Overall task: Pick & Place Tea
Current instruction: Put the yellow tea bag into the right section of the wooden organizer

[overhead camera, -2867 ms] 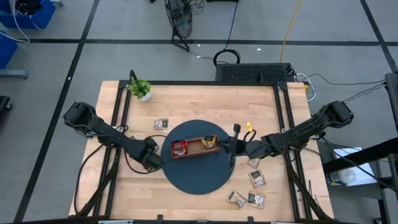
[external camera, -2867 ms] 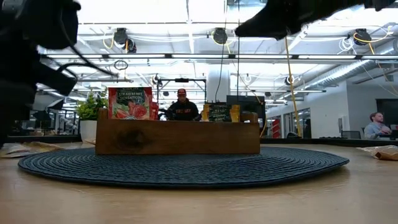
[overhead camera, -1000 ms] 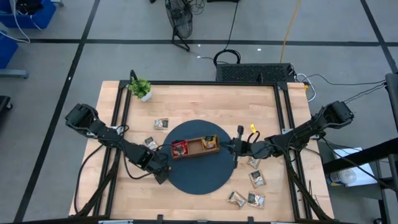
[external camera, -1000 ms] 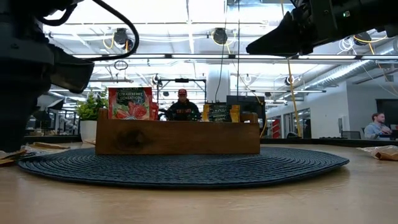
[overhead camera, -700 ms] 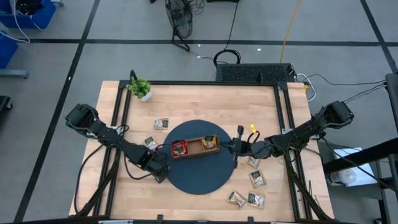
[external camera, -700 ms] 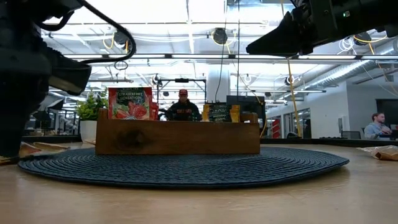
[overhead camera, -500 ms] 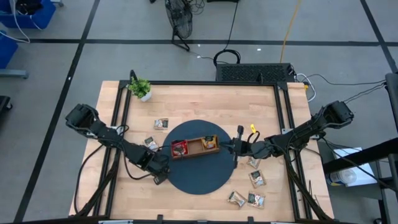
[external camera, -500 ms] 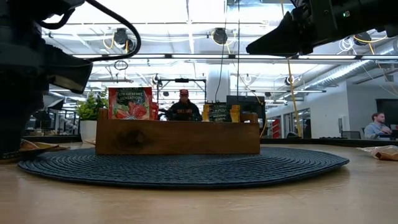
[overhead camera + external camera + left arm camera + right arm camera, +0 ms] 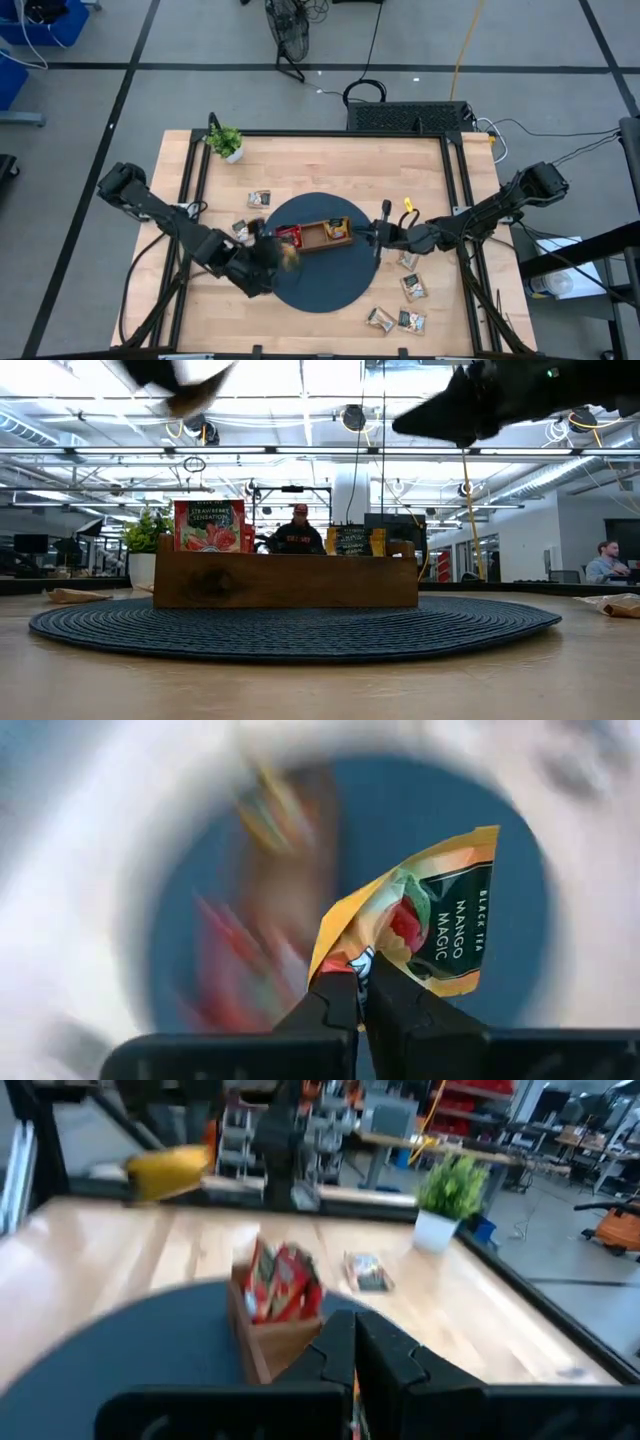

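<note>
over the left edge of the mat: a sachet held only by its corner

at the middle of the high view lies the round dark mat (image 9: 322, 285), and on it stands the wooden tray (image 9: 315, 238), which runs left to right across the frame. red sachets (image 9: 289, 236) fill its left compartment and an orange sachet with dark print (image 9: 337, 229) stands in the right one; the middle compartment looks bare.

the left gripper (image 9: 272, 256) is at the lower left of the tray, just beside its left end, and it pinches an orange sachet (image 9: 420, 925) between fingers pressed together. in the left wrist view the fingers (image 9: 335, 1005) bite only the lower left corner of this sachet, so its long axis runs diagonally, up toward the upper right of the frame, and the printed face looks at the camera. the background is blurred there, which suggests a fast swing.

the main risk, in my judgement, is this small corner grip: with a quick motion the sachet may turn or slip out before it is over a compartment. because it hangs tilted, it may also catch on the tray wall, or land on the red sachets instead of in its own place.

the right gripper (image 9: 379, 236) waits just beside the right end of the tray, fingers pressed together on nothing that i can see. if both arms come to the tray together, they could touch.

loose sachets (image 9: 404, 291) lie on the wood at the lower right of the high view, and two more (image 9: 259, 199) at the left of the mat.
</note>
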Robot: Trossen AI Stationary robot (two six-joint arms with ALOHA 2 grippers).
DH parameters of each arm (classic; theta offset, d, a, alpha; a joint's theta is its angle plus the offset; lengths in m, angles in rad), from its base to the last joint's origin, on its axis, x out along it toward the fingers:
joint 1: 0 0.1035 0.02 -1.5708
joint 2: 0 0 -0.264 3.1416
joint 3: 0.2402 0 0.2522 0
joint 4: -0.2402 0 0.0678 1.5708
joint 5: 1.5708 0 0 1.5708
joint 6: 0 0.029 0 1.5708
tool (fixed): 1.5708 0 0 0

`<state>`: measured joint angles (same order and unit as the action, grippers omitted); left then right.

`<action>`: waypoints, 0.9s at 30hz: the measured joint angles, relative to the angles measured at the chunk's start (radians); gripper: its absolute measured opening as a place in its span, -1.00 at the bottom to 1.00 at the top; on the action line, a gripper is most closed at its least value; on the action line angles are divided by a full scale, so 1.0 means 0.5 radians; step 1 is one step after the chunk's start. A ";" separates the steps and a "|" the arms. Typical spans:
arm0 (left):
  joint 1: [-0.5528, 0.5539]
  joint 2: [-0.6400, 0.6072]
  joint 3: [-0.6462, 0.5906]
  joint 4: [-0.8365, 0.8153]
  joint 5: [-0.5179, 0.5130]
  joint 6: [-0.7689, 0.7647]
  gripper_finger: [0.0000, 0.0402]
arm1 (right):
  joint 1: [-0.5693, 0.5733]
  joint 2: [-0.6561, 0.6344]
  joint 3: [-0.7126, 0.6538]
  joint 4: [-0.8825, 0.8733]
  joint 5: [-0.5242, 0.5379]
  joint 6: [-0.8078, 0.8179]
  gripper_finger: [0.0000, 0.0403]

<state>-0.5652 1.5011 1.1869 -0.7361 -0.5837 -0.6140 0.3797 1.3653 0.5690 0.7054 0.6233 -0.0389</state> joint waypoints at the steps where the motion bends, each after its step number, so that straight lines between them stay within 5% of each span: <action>1: 0.005 -0.002 0.026 0.064 -0.208 0.154 -0.97 | -0.016 0.020 0.001 0.077 -0.006 0.000 -1.00; 4: 0.059 -0.003 0.025 0.420 -0.602 0.715 -0.97 | -0.084 0.095 0.001 0.291 -0.132 -0.002 -0.98; 9: 0.242 -0.002 -0.049 0.885 -0.654 1.340 -0.97 | -0.226 0.300 0.013 0.741 -0.541 0.000 -0.72; 18: 0.533 0.070 -0.069 0.916 -0.547 1.515 -0.97 | -0.360 0.611 0.294 0.858 -0.582 0.004 -0.09; 27: 0.620 0.088 -0.070 0.901 -0.491 1.538 -0.95 | -0.395 0.768 0.440 0.864 -0.570 0.003 0.01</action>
<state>-0.2554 1.5452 1.1519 -0.2857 -0.8292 0.1551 0.1824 1.7493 0.7892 1.1375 0.3382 -0.0373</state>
